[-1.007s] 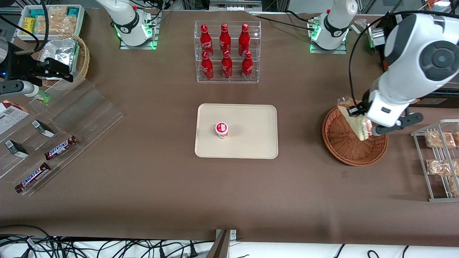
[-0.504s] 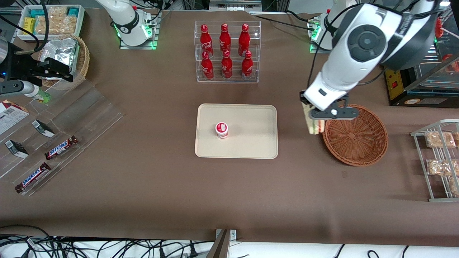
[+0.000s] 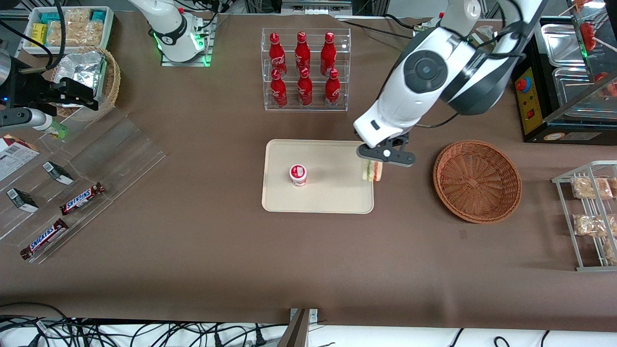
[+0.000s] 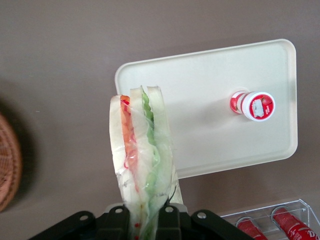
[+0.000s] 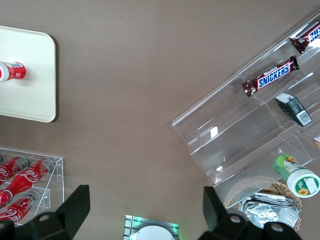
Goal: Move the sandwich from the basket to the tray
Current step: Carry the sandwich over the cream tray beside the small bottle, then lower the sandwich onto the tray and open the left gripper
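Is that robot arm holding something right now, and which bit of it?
Yes: the gripper, above the tray's edge nearest the basket, pinches the wrapped sandwich by one end; the rest hangs free.

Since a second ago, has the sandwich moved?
Yes. Held in the gripper, the sandwich left the basket and now hangs over the tray edge nearest the basket.
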### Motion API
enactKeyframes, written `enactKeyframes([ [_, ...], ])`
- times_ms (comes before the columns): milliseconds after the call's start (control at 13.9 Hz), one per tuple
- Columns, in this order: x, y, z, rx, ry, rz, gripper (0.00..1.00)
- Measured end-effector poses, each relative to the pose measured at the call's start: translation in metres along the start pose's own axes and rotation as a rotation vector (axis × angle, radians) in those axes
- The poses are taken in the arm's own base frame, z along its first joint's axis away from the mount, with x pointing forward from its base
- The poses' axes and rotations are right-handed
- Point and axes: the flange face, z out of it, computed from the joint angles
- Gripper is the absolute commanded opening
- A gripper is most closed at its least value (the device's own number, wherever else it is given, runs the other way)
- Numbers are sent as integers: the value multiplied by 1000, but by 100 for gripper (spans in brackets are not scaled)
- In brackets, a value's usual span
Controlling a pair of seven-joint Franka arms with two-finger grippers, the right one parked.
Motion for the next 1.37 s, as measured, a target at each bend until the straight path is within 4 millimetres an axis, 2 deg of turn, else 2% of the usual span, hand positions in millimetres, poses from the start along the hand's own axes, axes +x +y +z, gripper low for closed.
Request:
enactKeyframes([
  [360, 13, 26, 90, 52, -25, -17, 4],
  [504, 14, 37, 117, 66, -24, -4, 5],
  [647, 15, 38, 138, 94, -28, 13, 7],
  [935, 21, 35, 166, 107, -21, 37, 16],
  [1223, 23, 34, 184, 101, -28, 29, 20],
  [1295, 23, 34, 188, 99, -34, 27, 25],
  [1367, 23, 33, 192, 99, -39, 26, 38],
])
